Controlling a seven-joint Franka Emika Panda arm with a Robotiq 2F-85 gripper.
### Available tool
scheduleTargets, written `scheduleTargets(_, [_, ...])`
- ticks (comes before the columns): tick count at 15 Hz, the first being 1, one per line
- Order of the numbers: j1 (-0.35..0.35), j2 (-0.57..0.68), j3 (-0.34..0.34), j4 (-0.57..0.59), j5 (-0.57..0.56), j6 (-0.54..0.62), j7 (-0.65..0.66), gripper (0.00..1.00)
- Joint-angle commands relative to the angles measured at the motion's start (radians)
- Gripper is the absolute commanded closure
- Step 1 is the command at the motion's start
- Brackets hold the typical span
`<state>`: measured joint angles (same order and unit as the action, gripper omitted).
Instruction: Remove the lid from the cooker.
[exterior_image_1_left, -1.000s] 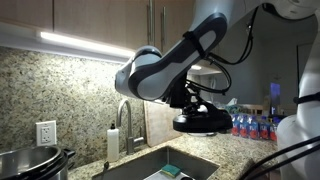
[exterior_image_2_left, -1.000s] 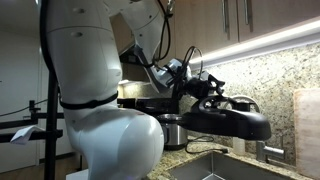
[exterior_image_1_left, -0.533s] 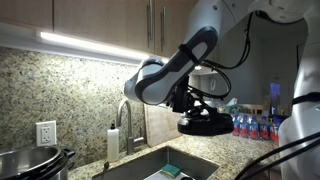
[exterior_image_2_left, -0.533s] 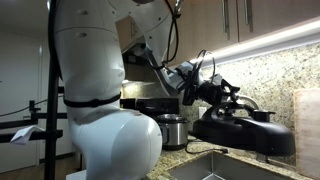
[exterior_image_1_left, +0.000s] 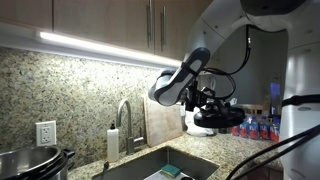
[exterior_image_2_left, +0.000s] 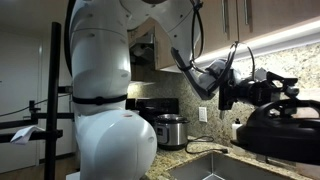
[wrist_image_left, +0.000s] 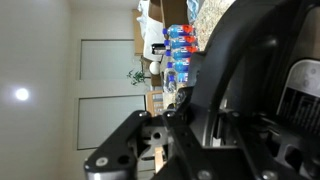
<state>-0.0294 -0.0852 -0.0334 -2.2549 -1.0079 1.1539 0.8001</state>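
Observation:
My gripper (exterior_image_1_left: 207, 104) is shut on the raised handle of the round black lid (exterior_image_1_left: 216, 119) and holds it in the air over the far end of the sink. In an exterior view the lid (exterior_image_2_left: 285, 131) hangs under the gripper (exterior_image_2_left: 262, 98), well away from the cooker (exterior_image_2_left: 169, 130), which has a silver body and dark trim. The cooker's open shiny steel rim (exterior_image_1_left: 35, 159) shows at the lower left. In the wrist view the gripper's dark body (wrist_image_left: 205, 125) and the lid fill the right and lower parts of the frame; the fingertips are hidden.
A steel sink (exterior_image_1_left: 150, 165) with a tall faucet (exterior_image_1_left: 124, 115) and a soap bottle (exterior_image_1_left: 113, 141) lies between cooker and lid. A wooden cutting board (exterior_image_1_left: 160, 124) leans on the granite backsplash. Water bottles (exterior_image_1_left: 255, 126) stand beyond the lid. Cabinets hang overhead.
The gripper has carried the lid further from the cooker, across the sink toward the bottles, and the arm has stretched out.

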Motion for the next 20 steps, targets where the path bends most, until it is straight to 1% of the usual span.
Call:
scheduleTargets(1, [-0.035,0.084,-0.03,0.121,-0.058,-0.064,0.026,0.98])
scheduleTargets(5, [-0.068,0.143,-0.075,0.215,-0.037,-0.061,0.001,0.98])
scheduleTargets(7, [-0.084,0.152,-0.095,0.238,-0.023,-0.056,-0.012,0.97])
scheduleTargets(8, [-0.083,0.138,-0.097,0.23,-0.015,-0.055,-0.014,0.98])
scheduleTargets(9, [-0.08,0.152,-0.092,0.206,-0.018,-0.009,0.005,0.9])
scheduleTargets(13, [-0.087,0.153,-0.099,0.211,-0.015,-0.009,0.005,0.9])
scheduleTargets(14, [-0.087,0.153,-0.099,0.211,-0.015,-0.009,0.005,0.98])
scheduleTargets(20, [-0.103,0.271,-0.117,0.253,0.02,0.022,0.029,0.98])
